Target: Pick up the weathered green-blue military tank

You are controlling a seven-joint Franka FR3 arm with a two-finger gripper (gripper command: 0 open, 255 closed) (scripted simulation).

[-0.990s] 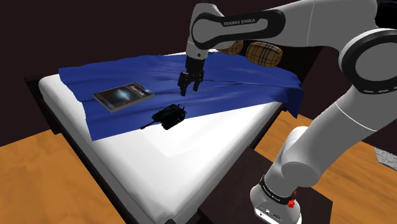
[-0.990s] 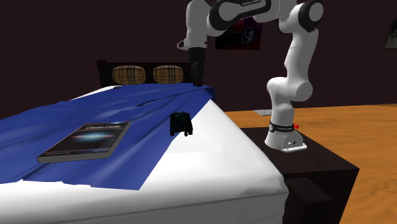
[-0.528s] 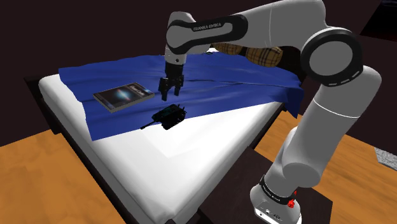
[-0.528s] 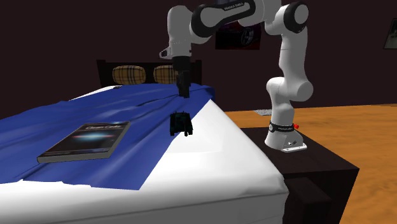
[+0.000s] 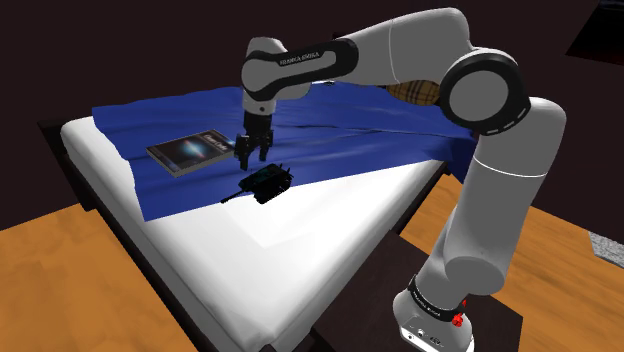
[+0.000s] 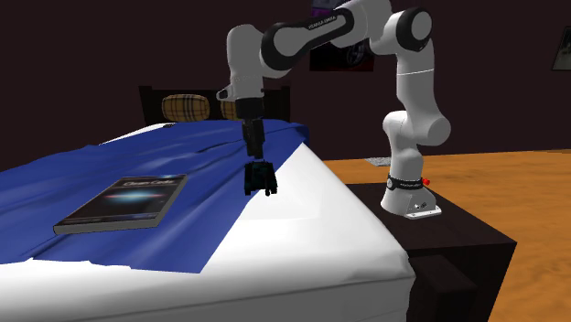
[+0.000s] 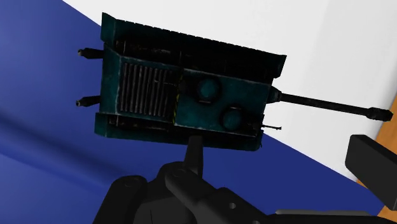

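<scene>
Tank (image 5: 265, 182): dark teal, weathered, noted upright on the bed (image 5: 300, 262). It is placed at the hem of the blue blanket (image 5: 345, 135), where the white mattress begins. In the shoulder view the barrel is pointed toward 8 o'clock. In the wrist view the hull (image 7: 184, 95) is seen from above, lying across the blanket edge, with the barrel stretched out over the white surface.

Gripper (image 5: 250, 154): held pointing down, at 12 o'clock from the tank in the shoulder view and at 12 o'clock just above it in the second exterior view (image 6: 252, 152). The fingers (image 7: 374, 173) are seen spread apart; nothing is clasped between them and the tank is not touched.

Book (image 5: 195, 152): dark cover, laid flat on the blanket, at 10 o'clock from the tank in the shoulder view, well apart from it.

Plaid pillows (image 6: 187, 106): recorded at the head of the bed, at 11 o'clock from the tank in the second exterior view.

Stand (image 6: 457, 240): a dark box beside the bed, set on a wooden floor (image 6: 512, 183).
</scene>
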